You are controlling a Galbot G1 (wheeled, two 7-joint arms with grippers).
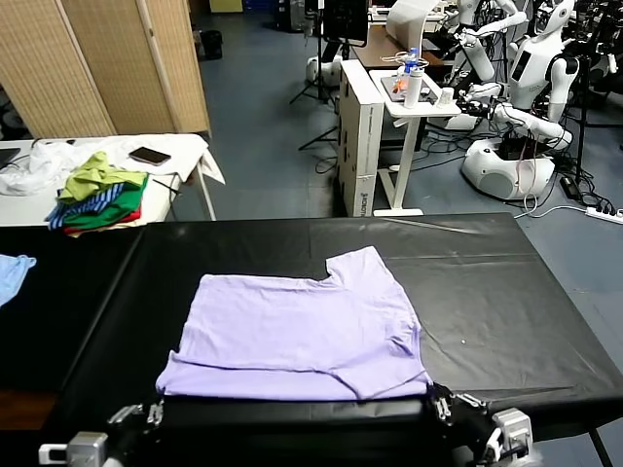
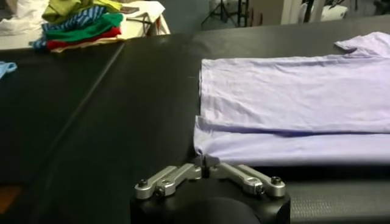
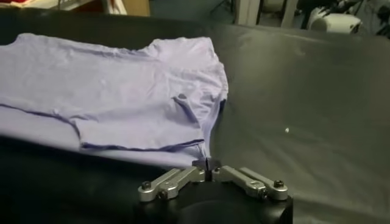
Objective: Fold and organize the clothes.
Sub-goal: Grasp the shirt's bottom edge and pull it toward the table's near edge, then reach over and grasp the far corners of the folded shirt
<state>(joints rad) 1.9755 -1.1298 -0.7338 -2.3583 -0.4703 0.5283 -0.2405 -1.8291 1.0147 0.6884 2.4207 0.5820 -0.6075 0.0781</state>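
The clothes are one pale lavender T-shirt [image 1: 302,331] lying flat on the black table [image 1: 506,292], folded across so one sleeve [image 1: 365,272] points to the far side. My left gripper [image 1: 156,409] sits at the shirt's near left corner, at the table's front edge. In the left wrist view the T-shirt [image 2: 292,97] fills the far side and the left gripper [image 2: 205,166] is opening at its corner. My right gripper [image 1: 438,401] is at the near right corner. In the right wrist view the right gripper [image 3: 207,163] is opening at the T-shirt's hem edge.
A pile of green, striped and red garments [image 1: 97,199] and a phone [image 1: 149,155] lie on a white table at the far left. A light blue cloth [image 1: 12,272] lies at the left edge. A white cart [image 1: 409,107] and other robots [image 1: 531,88] stand beyond.
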